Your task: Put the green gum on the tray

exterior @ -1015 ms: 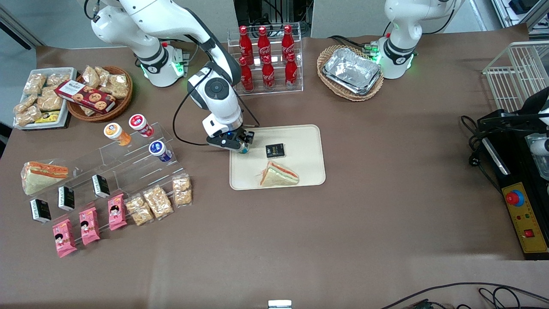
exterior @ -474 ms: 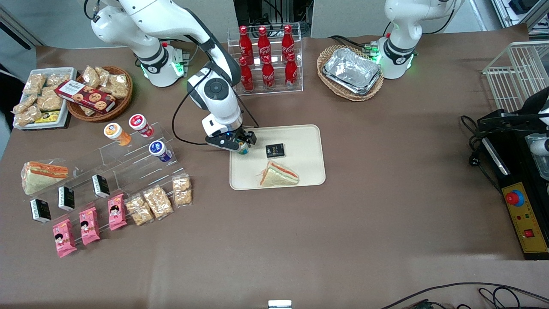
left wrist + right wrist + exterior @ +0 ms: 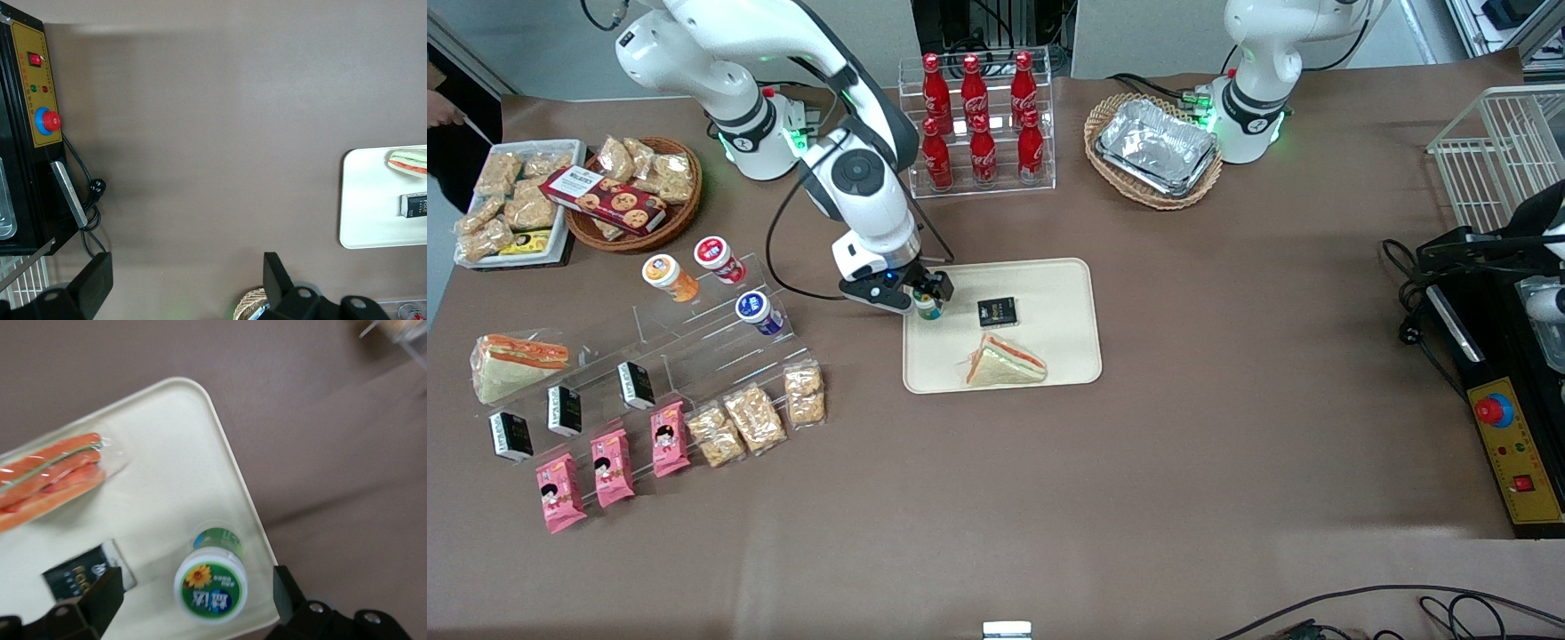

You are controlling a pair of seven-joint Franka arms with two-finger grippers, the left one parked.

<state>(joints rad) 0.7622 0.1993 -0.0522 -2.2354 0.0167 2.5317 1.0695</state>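
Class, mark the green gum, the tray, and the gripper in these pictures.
green gum (image 3: 211, 585): right wrist view, on its white lid.
tray (image 3: 1063, 280): front view, on bare tray surface near a corner.
gripper (image 3: 925, 300): front view, midway between its open fingertips, just above the gum.

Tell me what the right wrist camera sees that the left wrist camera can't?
Only the right wrist view shows the green gum standing upright on the tray, with the open gripper above it and its fingers apart from the bottle. Only the left wrist view shows the black control box with its red button. Both show the tray, the wrapped sandwich and the small black packet.
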